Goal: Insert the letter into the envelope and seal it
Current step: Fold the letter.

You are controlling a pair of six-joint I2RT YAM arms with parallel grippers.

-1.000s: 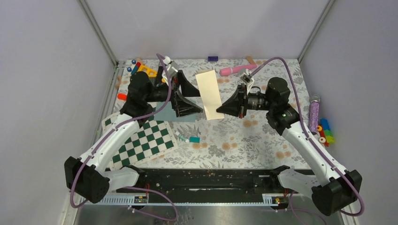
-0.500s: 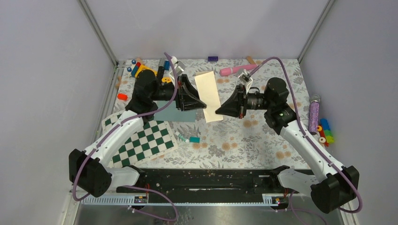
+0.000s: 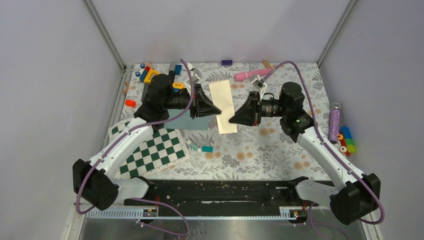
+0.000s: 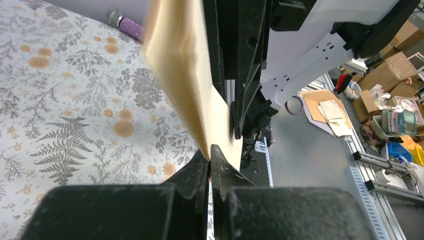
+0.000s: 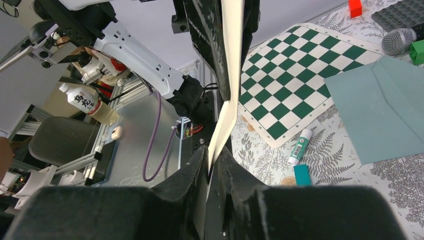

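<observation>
Cream paper, the letter [image 3: 223,106], is held up off the flowered bench [image 3: 260,155], caught between the two arms at mid-bench. The left tool [image 3: 218,112] is clamped tight on the letter's left edge; in its wrist view the fingers meet on the sheet with no gap. The right tool [image 3: 231,120] has the opposite edge between its jaws near the lower corner. They stand narrow around the paper, and I cannot tell whether they press it. The envelope [image 3: 180,122] lies flat under the left arm, just beside the checkerboard [image 3: 150,150], flap open.
</observation>
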